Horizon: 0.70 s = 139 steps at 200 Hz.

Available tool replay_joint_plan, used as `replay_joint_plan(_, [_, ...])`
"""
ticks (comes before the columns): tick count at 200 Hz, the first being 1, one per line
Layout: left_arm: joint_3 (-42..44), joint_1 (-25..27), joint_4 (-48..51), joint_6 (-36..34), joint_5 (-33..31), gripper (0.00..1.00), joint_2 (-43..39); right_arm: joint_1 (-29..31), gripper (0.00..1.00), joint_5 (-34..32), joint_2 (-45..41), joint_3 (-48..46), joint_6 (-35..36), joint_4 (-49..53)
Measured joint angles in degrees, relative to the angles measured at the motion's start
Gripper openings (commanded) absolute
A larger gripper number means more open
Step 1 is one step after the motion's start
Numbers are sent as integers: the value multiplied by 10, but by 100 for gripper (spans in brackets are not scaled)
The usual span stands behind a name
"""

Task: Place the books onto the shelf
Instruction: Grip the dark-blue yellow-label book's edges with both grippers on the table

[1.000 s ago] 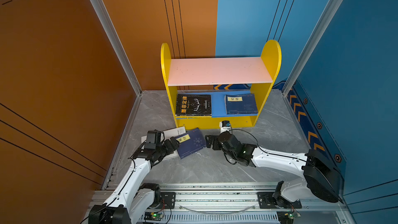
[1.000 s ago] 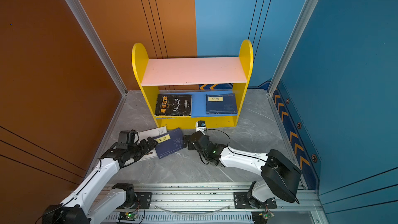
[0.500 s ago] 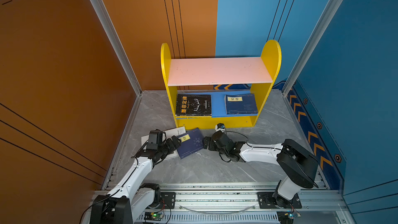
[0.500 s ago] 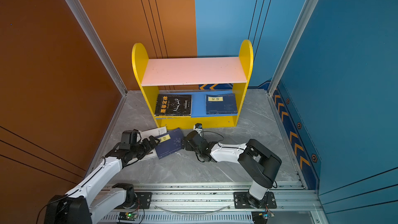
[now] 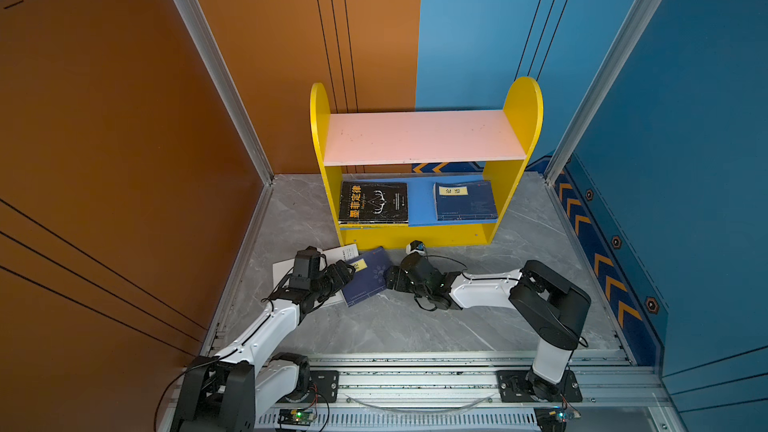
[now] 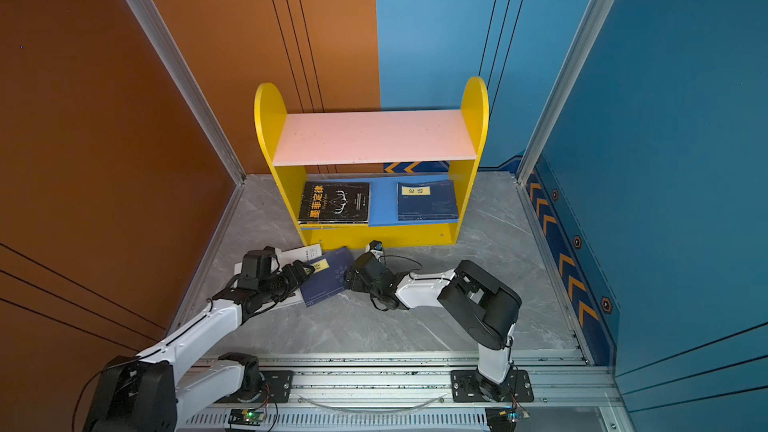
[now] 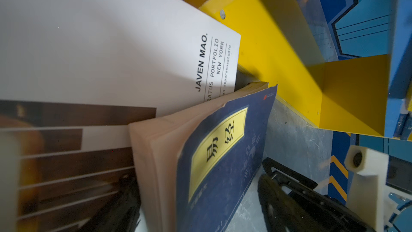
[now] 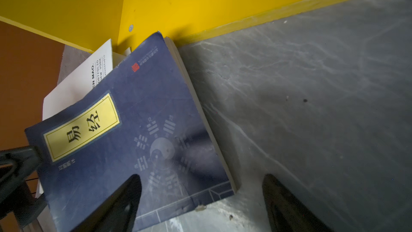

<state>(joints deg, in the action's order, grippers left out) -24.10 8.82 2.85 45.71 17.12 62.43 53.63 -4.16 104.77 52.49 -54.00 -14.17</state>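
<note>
Since a second ago the right arm (image 5: pixel 482 284) has folded inward, elbow swung toward the middle, and the right hand (image 5: pixel 390 280) has slid left until it meets the edge of the loose navy paperback with a yellow title label (image 5: pixel 370 276). From the other side the left hand (image 5: pixel 347 273) has crept right onto the same book. Books and shelf have not shifted.

Loose navy paperback: lies askew on the grey marbled tabletop (image 5: pixel 415 326), overlapping a larger white paperback (image 5: pixel 347 250) beneath it. Its far corner sits close up against the yellow front rail (image 5: pixel 436 236) of the small wooden shelf with yellow round-topped side panels (image 5: pixel 523 118). Rail and white book hem it in on two sides; the two hands take the other two.

Right hand: released, jaws wide. The right wrist view shows one finger (image 8: pixel 120 204) over the navy cover and the other (image 8: pixel 287 208) over bare tabletop, with the book's page edge between them and a gap beside it.

Left hand: at the book's label end. The left wrist view shows the book between its open fingers; it merely brackets the book, not pinching it.

Shelf: pink upper board (image 5: pixel 419 137) above, blue lower board (image 5: pixel 419 201) below. The lower board carries a black paperback with yellow characters (image 5: pixel 373 202) at the left and a second navy paperback (image 5: pixel 464 201) at the right. Both lie flat, apart from each other.
</note>
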Motion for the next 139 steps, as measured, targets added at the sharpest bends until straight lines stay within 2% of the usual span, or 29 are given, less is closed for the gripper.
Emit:
replay_joint_plan(15, [0,10,-16,3,1,71,10,0,86,4,1,3,-1,0])
replay_joint_plan(34, [0,20,-31,8,3,67,22,0,86,8,2,5,-1,1])
replay_joint_plan(101, [0,37,-81,38,21,61,31,0,85,10,4,5,-1,0])
replay_joint_plan(139, [0,39,-92,64,29,61,-5,0,85,10,5,7,-1,1])
